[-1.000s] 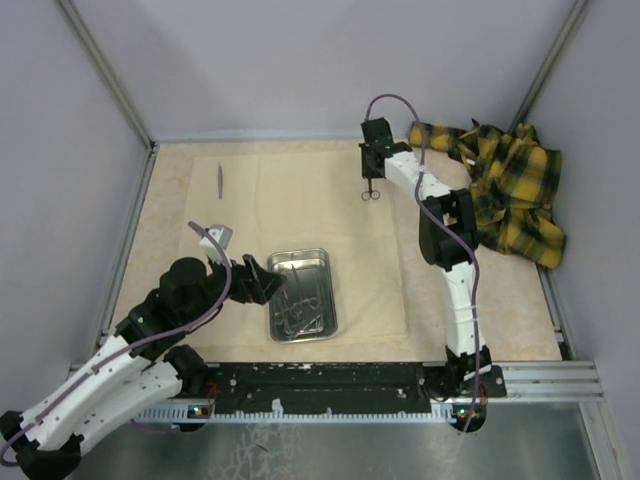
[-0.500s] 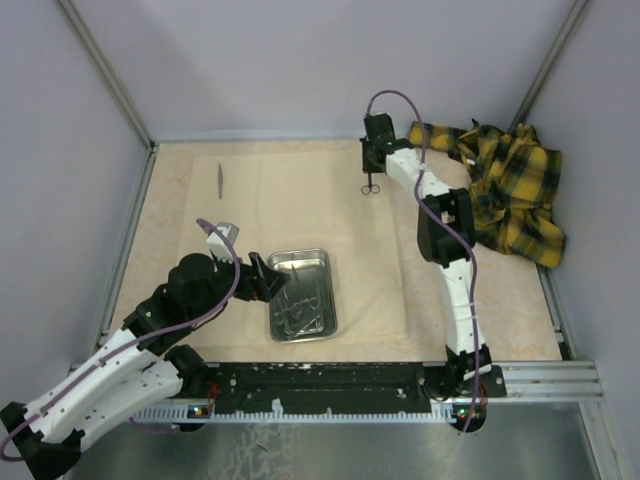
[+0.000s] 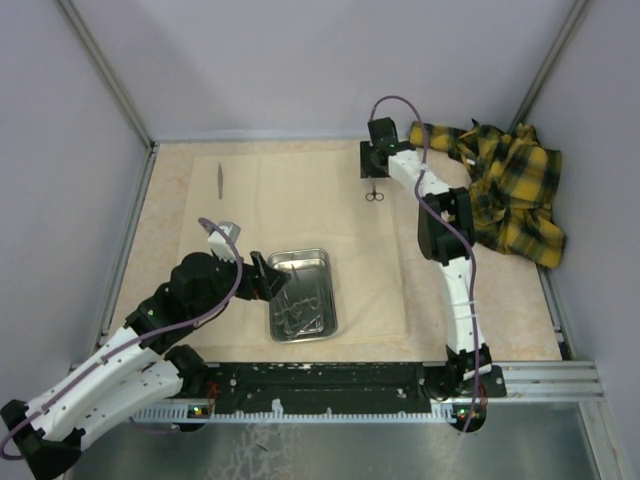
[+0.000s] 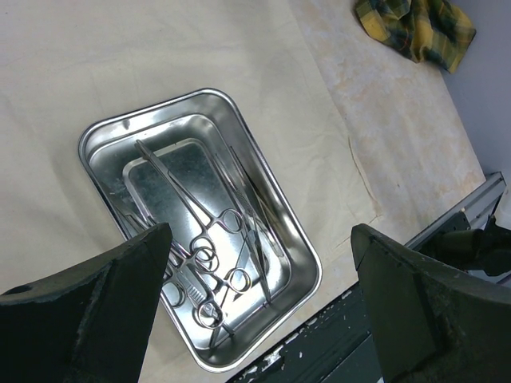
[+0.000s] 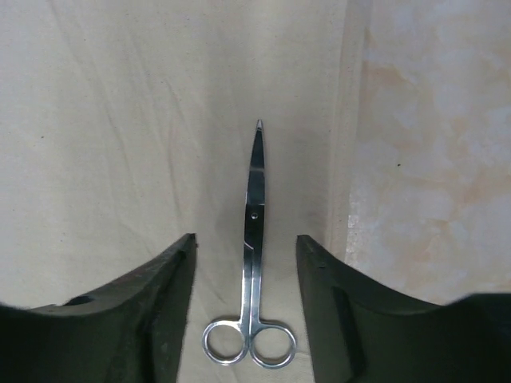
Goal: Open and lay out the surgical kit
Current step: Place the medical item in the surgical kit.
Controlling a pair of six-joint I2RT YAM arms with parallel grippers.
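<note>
The surgical kit's beige wrap (image 3: 300, 215) lies spread flat on the table. On it stands the steel tray (image 3: 325, 262), holding several ring-handled clamps and forceps (image 4: 209, 239). My left gripper (image 3: 272, 282) hovers open just left of the tray, its wide jaws framing the tray (image 4: 160, 108) with nothing between them. At the far right of the wrap, a pair of scissors (image 3: 374, 192) lies flat. My right gripper (image 5: 246, 247) is open, one finger on each side of the scissors (image 5: 251, 239), touching neither blade nor rings. A thin pair of tweezers (image 3: 221, 180) lies at the far left.
A yellow-and-black plaid cloth (image 3: 510, 190) is bunched in the back right corner, off the wrap. The black rail with the arm bases (image 3: 330, 378) runs along the near edge, just below the tray. Grey walls enclose the table on three sides.
My right gripper has opened around the scissors, which still lie on the wrap. The left gripper has edged slightly towards the tray.
</note>
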